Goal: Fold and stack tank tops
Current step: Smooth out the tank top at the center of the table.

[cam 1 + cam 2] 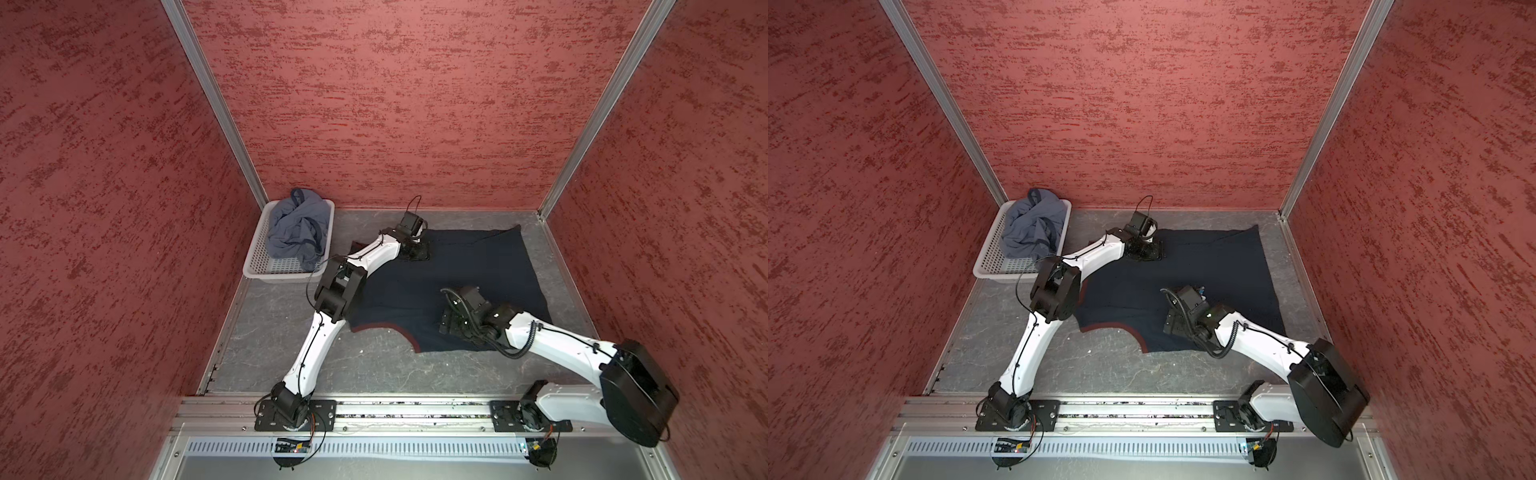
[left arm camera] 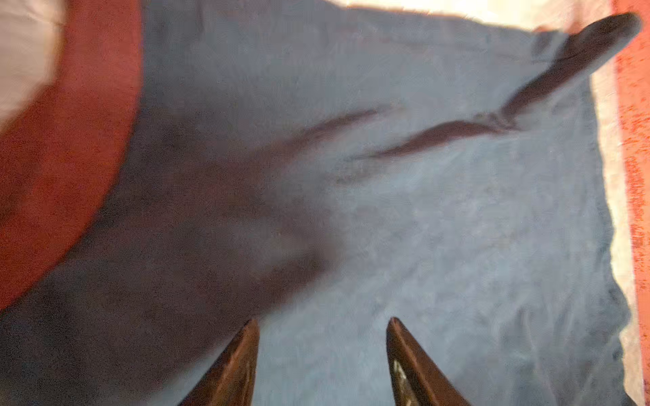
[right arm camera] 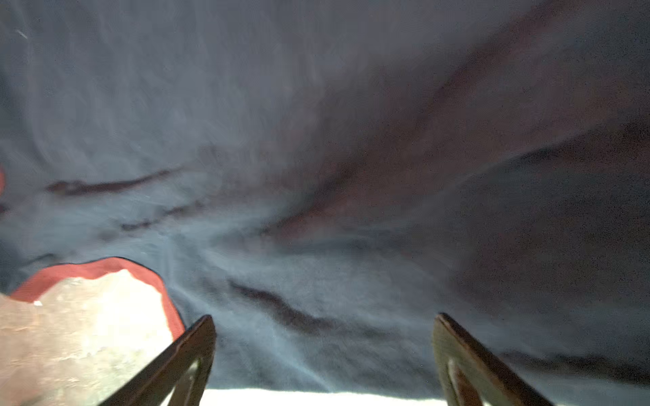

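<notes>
the left gripper had its jaws parted about halfway, with nothing between them, only the dark navy tank top spread beneath; whether the fingertips pressed the cloth could not be told through the blur. the right gripper had its jaws spread wide and also held nothing, poised over the same navy cloth just beside a curved edge of maroon trim with bare table showing past it. in both top views the left gripper sat low at the navy top's far corner nearest the basket and the right gripper near its front edge. counted: two grippers, two tank tops, one basket. the navy top lay opened flat on the grey table, mid-table; the slate blue-grey tank top lay crumpled inside the white perforated basket in the far left corner
</notes>
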Robot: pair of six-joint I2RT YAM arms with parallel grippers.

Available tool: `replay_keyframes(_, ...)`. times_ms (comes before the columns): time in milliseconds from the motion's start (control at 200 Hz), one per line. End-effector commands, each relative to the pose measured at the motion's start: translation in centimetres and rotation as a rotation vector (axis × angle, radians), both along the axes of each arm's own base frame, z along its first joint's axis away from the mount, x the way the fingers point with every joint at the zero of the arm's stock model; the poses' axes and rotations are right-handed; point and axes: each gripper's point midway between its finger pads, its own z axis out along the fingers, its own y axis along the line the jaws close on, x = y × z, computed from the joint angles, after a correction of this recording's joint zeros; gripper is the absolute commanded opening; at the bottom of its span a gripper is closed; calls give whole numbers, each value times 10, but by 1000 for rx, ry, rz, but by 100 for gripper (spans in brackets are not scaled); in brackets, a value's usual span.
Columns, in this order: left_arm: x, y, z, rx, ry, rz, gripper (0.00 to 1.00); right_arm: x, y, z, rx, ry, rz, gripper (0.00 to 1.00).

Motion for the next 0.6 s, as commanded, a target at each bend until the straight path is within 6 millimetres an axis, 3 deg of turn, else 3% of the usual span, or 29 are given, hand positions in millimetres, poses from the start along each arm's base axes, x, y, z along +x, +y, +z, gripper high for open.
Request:
replay_keyframes(0, 8, 8, -6, -8, 29, 17, 60, -5, 4, -10, 7, 21, -31, 95)
replay_keyframes(341, 34, 44, -32, -15, 83, 113, 62, -55, -24, -51, -64, 160, -47, 83)
replay_keyframes(591, 41, 50, -32, 16, 89, 130, 65, -74, -31, -50, -43, 179, -60, 74)
